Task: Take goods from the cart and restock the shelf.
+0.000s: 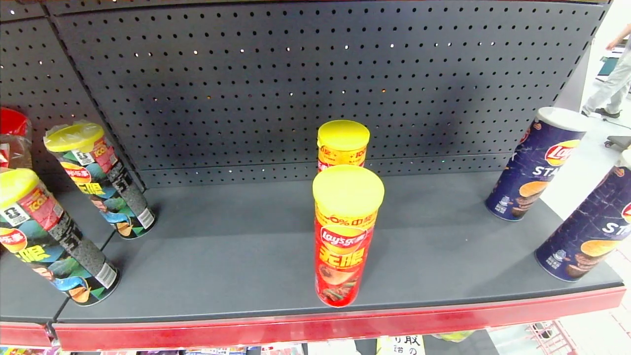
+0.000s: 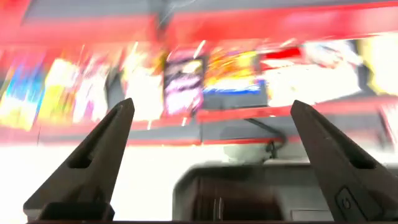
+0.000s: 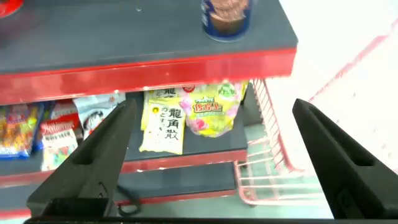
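Observation:
Two red chip cans with yellow lids stand in a row on the dark shelf (image 1: 236, 256): one near the front edge (image 1: 345, 236), one behind it (image 1: 342, 144) by the pegboard. My left gripper (image 2: 211, 124) is open and holds nothing; blurred snack packs (image 2: 186, 81) on red-edged shelves lie beyond its fingers. My right gripper (image 3: 211, 130) is open too, hanging in front of the shelf's red front lip (image 3: 149, 71). A pink wire cart (image 3: 273, 162) shows past its fingers.
Two dark blue chip cans (image 1: 535, 165) (image 1: 589, 231) stand at the shelf's right end, one of them (image 3: 225, 17) seen from the right wrist. Two black-patterned cans with yellow lids (image 1: 101, 180) (image 1: 44, 236) stand on the left. Bagged snacks (image 3: 186, 112) fill the lower shelf.

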{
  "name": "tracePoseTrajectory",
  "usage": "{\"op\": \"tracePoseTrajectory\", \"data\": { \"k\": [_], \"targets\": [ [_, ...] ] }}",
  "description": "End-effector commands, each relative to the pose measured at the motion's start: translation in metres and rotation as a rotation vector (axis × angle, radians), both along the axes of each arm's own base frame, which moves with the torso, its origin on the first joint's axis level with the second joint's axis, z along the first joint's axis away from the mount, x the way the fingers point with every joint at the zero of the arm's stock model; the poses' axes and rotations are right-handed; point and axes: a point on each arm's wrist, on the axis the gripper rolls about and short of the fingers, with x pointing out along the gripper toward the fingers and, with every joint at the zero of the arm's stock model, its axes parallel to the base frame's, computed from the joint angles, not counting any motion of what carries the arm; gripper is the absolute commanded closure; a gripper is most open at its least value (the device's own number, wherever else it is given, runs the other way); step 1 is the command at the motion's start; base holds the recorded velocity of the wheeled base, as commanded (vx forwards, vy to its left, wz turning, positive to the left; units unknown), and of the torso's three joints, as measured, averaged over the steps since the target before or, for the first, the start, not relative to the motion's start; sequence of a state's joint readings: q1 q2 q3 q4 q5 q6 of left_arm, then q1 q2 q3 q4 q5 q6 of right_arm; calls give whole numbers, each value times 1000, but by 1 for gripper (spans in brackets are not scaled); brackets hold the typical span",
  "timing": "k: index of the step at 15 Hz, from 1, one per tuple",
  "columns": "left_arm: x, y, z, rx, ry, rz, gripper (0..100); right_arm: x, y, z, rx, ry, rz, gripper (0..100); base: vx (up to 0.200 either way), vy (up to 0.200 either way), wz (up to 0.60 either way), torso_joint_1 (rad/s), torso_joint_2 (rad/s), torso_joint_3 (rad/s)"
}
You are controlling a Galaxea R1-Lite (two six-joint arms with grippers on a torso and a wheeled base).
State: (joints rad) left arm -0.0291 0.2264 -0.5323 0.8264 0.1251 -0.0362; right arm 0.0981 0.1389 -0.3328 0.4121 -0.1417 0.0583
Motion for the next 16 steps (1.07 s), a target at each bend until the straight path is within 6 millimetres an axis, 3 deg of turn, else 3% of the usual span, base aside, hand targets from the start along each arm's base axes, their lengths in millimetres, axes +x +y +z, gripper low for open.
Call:
{"op": "tracePoseTrajectory", "data": {
  "k": [1, 3, 4, 5, 6, 8, 11, 13, 14, 16],
  "targets": [
    [-17, -4, -27, -63, -108, 118, 0, -1, 0, -13, 16, 3, -17, 0, 0, 0, 0, 0, 0, 0],
    [18, -2, -51, -108, -361, 35, 0, 5, 1, -32, 7, 68, 10, 0, 0, 0, 0, 0, 0, 0],
    [28, -3, -53, -111, -486, 17, 0, 6, 2, -33, 21, 62, 51, 0, 0, 0, 0, 0, 0, 0],
    [30, -3, -54, -112, -503, 1, 0, 7, 3, -33, 27, 55, 85, 0, 0, 0, 0, 0, 0, 0],
    [30, -4, -55, -72, -495, -35, 0, 11, 7, -36, 35, 9, 263, 0, 0, 0, 0, 0, 0, 0],
    [31, -3, -56, 14, -486, -19, 0, 21, 10, -42, -87, -145, 369, 0, 0, 0, 0, 0, 0, 0],
    [32, -1, -59, 22, -495, 60, 0, 25, 7, -43, -67, -186, 208, 0, 0, 0, 0, 0, 0, 0],
    [36, -2, -60, 9, -563, 28, 0, 24, 7, -51, -2, -109, 191, 0, 0, 0, 0, 0, 0, 0],
    [37, -4, -61, -19, -560, -85, 0, 24, 7, -49, -18, -124, 204, 0, 0, 0, 0, 0, 0, 0],
    [37, -4, -66, -20, -508, -86, 0, 24, 7, -49, -11, -124, 198, 0, 0, 0, 0, 0, 0, 0]
  ]
}}
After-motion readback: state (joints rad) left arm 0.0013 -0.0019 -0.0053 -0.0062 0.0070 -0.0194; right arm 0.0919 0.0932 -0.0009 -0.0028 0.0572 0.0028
